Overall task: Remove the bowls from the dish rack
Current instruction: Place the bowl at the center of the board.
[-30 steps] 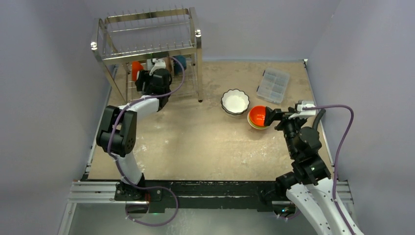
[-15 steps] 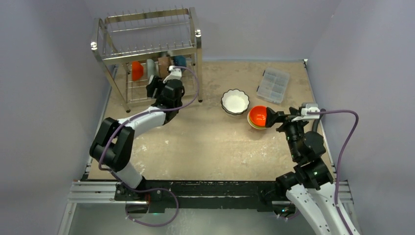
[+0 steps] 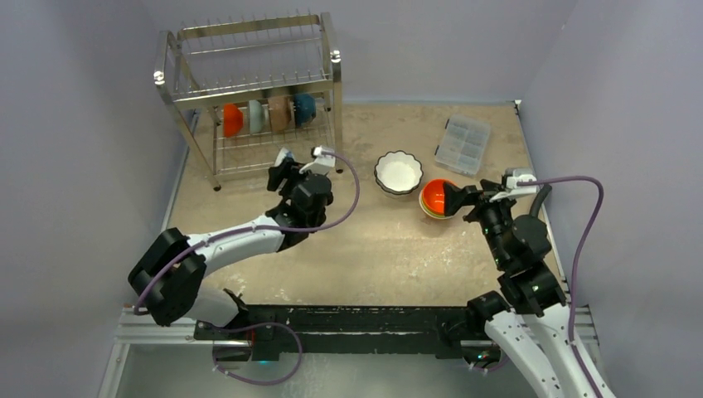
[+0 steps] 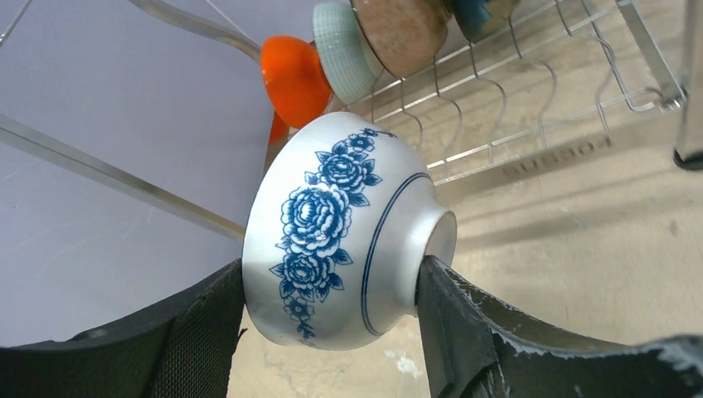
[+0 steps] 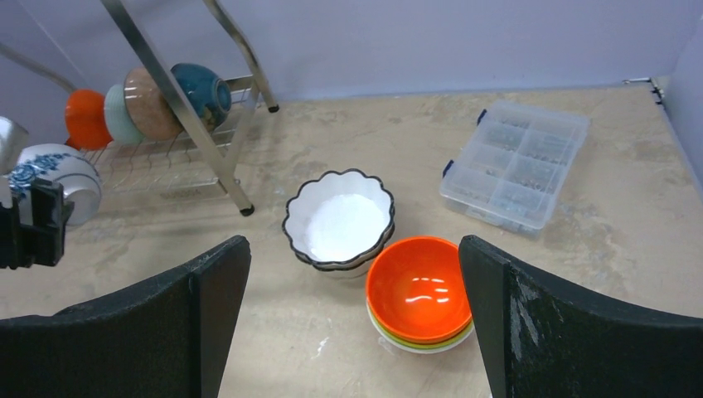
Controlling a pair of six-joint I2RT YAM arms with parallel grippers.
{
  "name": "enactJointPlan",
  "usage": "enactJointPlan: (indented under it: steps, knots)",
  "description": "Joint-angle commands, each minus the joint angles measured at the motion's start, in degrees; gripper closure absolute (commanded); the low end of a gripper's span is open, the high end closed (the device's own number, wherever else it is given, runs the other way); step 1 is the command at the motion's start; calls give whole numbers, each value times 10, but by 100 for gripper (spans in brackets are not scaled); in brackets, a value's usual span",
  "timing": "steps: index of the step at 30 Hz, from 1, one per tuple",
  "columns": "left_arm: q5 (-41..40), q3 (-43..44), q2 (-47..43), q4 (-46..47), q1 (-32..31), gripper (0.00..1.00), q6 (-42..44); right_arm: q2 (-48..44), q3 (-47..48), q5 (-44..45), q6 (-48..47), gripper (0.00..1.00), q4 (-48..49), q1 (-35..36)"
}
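Note:
My left gripper [image 4: 332, 278] is shut on a white bowl with blue flowers [image 4: 340, 232], one finger on its rim side and one on its foot, held sideways above the table in front of the dish rack [image 3: 249, 83]. In the top view this gripper [image 3: 283, 172] is just in front of the rack's lower tier. On that tier stand an orange bowl [image 3: 233, 119], a pale green bowl [image 3: 255, 116], a tan bowl [image 3: 279, 112] and a teal bowl [image 3: 304, 108]. My right gripper [image 5: 352, 257] is open and empty, above a white scalloped bowl [image 5: 341, 220] and an orange bowl stack [image 5: 419, 290].
A clear plastic compartment box [image 3: 463, 144] lies at the back right. The scalloped bowl [image 3: 399, 172] and the orange stack [image 3: 435, 197] sit right of centre. The rack's front right leg [image 3: 338, 162] stands near my left gripper. Walls close in the table on both sides.
My left arm has drawn back out of the rack's lower tier toward the table's middle, carrying the blue-flowered bowl. The right arm has barely moved.

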Motion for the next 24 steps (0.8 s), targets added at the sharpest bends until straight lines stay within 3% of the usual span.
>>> enactJointPlan:
  steps: [1,13,18,24]
  knots:
    - [-55,-25,-29,17,-46,100,8,33,51,-44,23,1,-20,3]
    - [-110,-107,-39,94,-214,100,82,183,145,-145,36,1,-103,3]
    - [-125,-134,-10,165,-268,100,136,225,176,-176,34,1,-122,3]
    - [-124,-165,32,312,-313,100,237,284,211,-216,23,1,-161,3]
